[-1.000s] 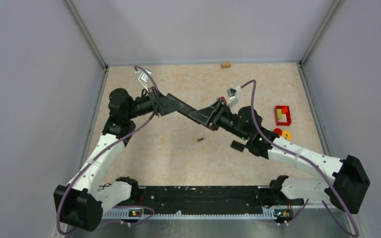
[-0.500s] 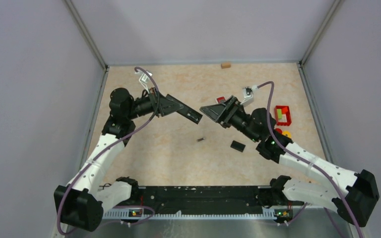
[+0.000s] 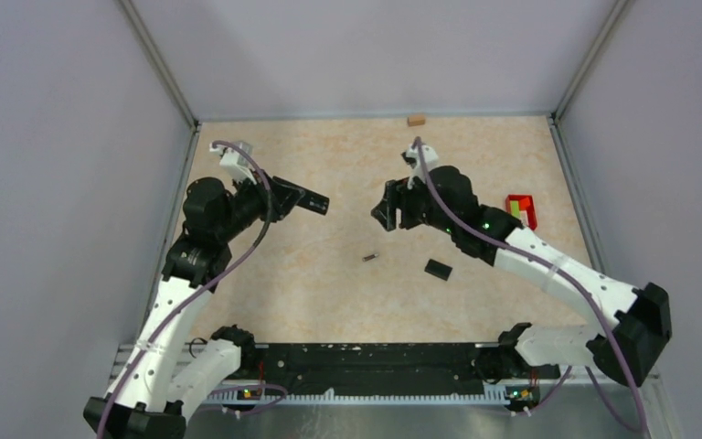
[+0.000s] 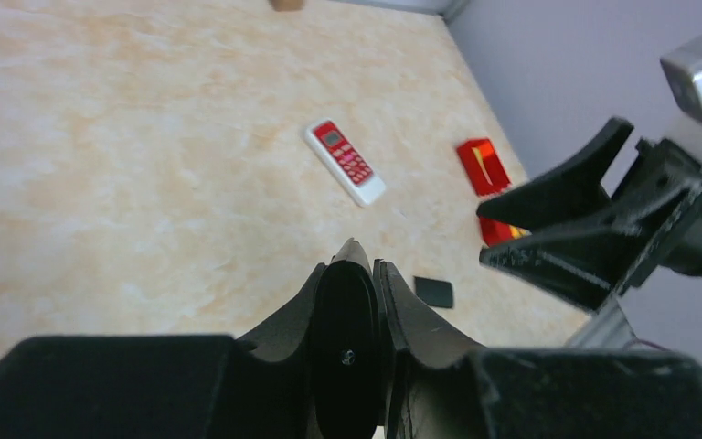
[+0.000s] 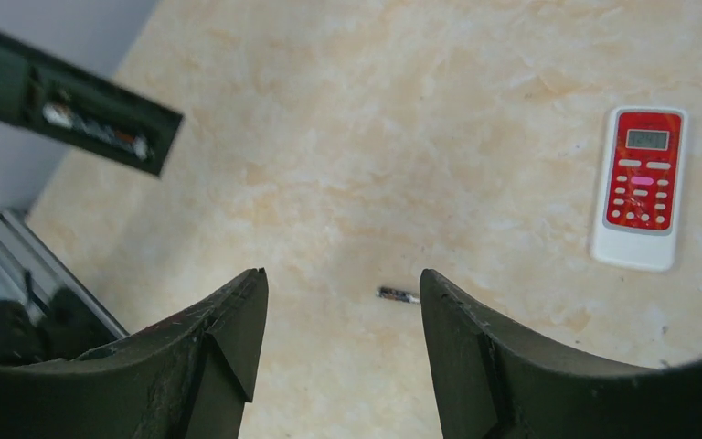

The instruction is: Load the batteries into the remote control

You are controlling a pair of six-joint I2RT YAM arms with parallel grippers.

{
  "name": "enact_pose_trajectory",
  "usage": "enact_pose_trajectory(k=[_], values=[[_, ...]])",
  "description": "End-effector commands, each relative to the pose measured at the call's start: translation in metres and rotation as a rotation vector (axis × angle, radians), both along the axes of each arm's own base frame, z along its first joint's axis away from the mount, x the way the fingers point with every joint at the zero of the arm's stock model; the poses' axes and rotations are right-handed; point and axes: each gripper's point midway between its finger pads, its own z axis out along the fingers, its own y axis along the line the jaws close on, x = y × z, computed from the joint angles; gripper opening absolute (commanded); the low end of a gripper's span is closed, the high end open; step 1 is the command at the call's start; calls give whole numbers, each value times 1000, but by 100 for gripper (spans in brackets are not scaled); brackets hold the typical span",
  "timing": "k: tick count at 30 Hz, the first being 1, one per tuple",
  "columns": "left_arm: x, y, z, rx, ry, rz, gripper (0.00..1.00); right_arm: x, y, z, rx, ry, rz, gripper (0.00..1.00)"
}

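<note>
Your left claw [image 4: 364, 261] pinches black remote [image 3: 303, 198] aloft for loading; right claw [image 5: 340, 276] gapes empty above a battery [image 5: 398, 294].

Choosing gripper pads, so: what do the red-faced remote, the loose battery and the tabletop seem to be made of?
Red-faced remote: likely moulded plastic; smooth white shell, red panel, rounded corners. Battery: probably metal under a dark wrap, one silvery end; too small to be sure. Tabletop: smooth matte beige marbling, perhaps laminate or a printed sheet.

The matt black plastic remote [image 5: 82, 110] contrasts with the smooth, marble-patterned tabletop [image 5: 402, 110].
</note>
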Motion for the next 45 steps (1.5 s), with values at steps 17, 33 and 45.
enact_pose_trajectory(k=[17,33,45], values=[[19,60,2,81,-52,361,0,-12,34,-172,-925,9,685,59],[24,96,-7,134,-19,565,0,4,54,-210,-984,-26,803,51],[24,91,-6,128,-18,539,0,2,48,-224,-984,57,854,28]])
